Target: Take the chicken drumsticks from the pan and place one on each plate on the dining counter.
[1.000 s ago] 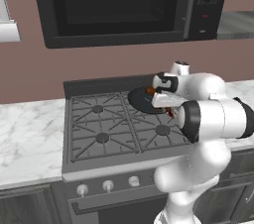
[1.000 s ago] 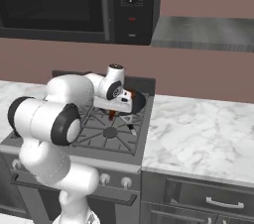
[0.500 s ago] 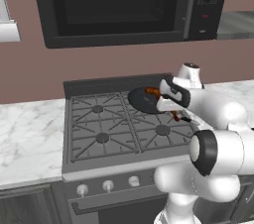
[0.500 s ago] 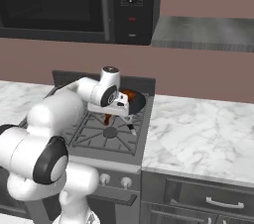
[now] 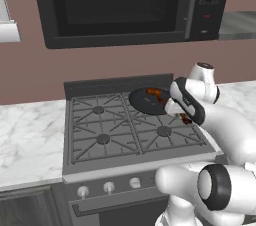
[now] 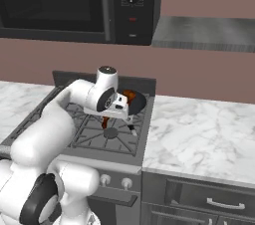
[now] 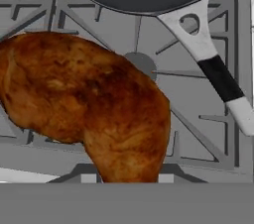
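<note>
A white robot arm reaches over a gas stove set between marble bench tops, under a dark microwave; the gripper hangs above the front right burner, just in front of the pan. The gripper is pinching a chicken drumstick; in the hand view this reddish-brown drumstick is lifted above the grates, its plump end up and to the left, narrowing toward the bottom edge; the fingertips themselves are hidden behind it. From the right base view the held piece shows as a small reddish bit below the hand. The black pan sits on the back right burner, its handle pointing toward the stove's front; a second drumstick lies inside the pan, near its far rim.
</note>
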Robot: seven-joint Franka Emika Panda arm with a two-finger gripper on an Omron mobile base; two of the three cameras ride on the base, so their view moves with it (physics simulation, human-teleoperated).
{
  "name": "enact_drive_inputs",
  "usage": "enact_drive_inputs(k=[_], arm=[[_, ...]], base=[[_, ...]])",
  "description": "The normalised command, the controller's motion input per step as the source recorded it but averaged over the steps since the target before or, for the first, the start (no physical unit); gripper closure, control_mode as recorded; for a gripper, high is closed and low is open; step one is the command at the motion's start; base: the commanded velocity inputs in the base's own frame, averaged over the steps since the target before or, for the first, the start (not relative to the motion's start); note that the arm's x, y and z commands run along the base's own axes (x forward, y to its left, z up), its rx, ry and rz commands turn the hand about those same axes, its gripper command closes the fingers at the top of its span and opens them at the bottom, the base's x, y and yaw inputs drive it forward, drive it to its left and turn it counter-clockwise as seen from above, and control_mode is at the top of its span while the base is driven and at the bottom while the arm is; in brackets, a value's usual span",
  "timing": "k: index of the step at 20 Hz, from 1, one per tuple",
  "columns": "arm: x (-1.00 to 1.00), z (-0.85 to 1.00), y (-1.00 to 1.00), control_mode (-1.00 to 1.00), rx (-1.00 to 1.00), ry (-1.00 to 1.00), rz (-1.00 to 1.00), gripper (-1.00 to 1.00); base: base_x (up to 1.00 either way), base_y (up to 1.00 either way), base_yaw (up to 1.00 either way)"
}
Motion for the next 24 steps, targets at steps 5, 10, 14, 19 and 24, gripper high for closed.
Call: enact_drive_inputs(k=[5, 10, 14, 19, 24], arm=[[-0.49, 0.24, -0.11, -1.00, 0.00, 0.00, 0.00, 1.00], [-0.57, 0.20, -0.12, -1.00, 0.00, -0.01, 0.00, 1.00], [-0.54, 0.16, 0.00, -1.00, 0.00, -0.02, 0.00, 1.00], [-0.33, 0.21, 0.07, -1.00, 0.00, 0.00, 0.00, 1.00], [-0.33, 0.23, 0.11, -1.00, -0.03, 0.00, 0.00, 1.00]], base=[[0.00, 0.00, 0.00], [0.00, 0.00, 0.00], [0.00, 0.00, 0.00], [0.00, 0.00, 0.00], [0.00, 0.00, 0.00]])
